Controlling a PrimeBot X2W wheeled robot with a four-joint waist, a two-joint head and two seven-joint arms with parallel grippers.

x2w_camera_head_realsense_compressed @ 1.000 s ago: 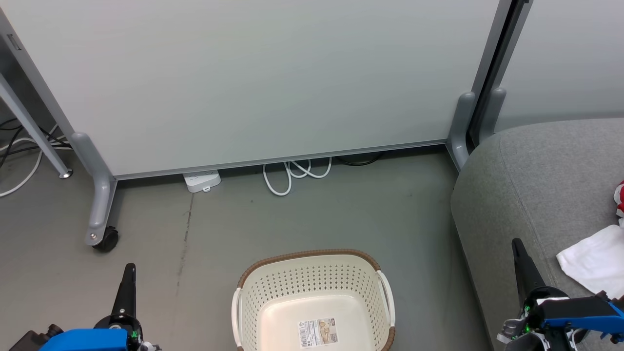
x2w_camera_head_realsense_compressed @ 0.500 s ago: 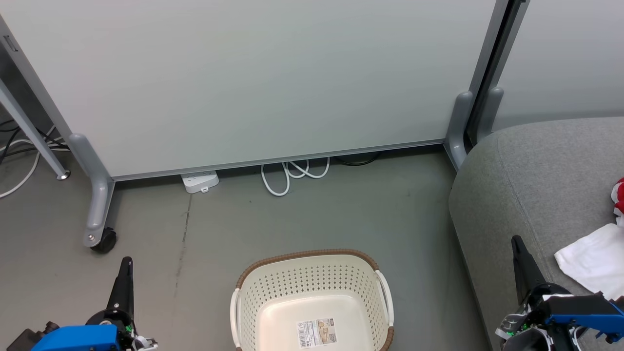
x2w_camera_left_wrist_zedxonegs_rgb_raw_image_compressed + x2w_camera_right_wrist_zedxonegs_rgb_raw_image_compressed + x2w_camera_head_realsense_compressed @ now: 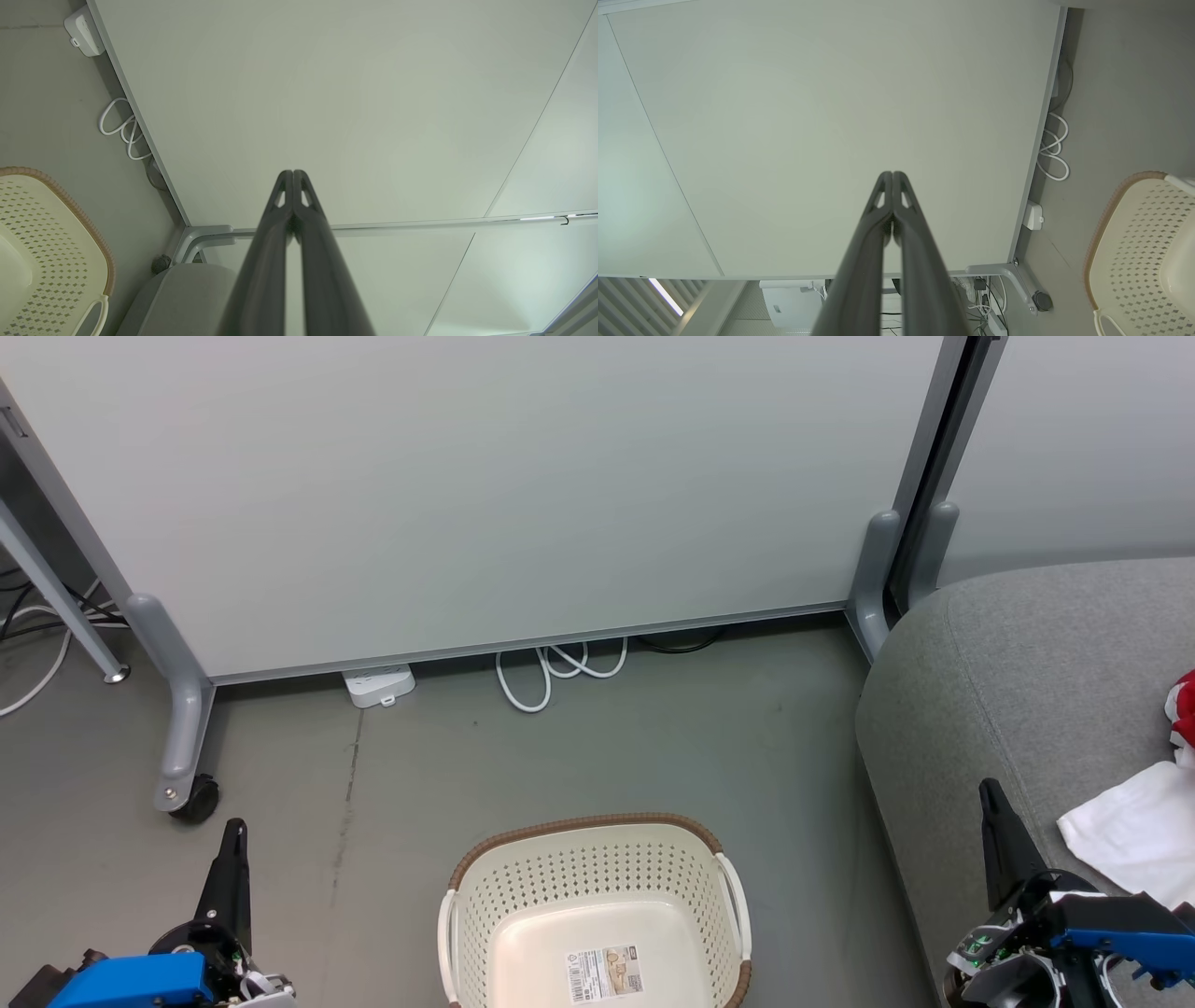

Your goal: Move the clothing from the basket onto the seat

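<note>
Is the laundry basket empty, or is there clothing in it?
Empty, as far as it shows: the basket has a bare floor but for a label; its near end is cut off.

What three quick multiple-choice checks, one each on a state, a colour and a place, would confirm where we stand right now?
1. The left gripper is:
A. wide open
B. shut on a garment
C. shut and empty

2. The woven rim of the laundry basket is:
A. brown
B. blue
C. black

3. The white cloth lies:
A. in the laundry basket
B. on the grey sofa
C. in the left gripper

Answers:
1. C: in the left wrist view its fingertips meet with nothing between them.
2. A: the head view shows a brown band along the cream basket's top edge.
3. B: the cloth rests on the sofa's seat at the right of the head view, and the basket's visible bottom holds only a label.
</note>
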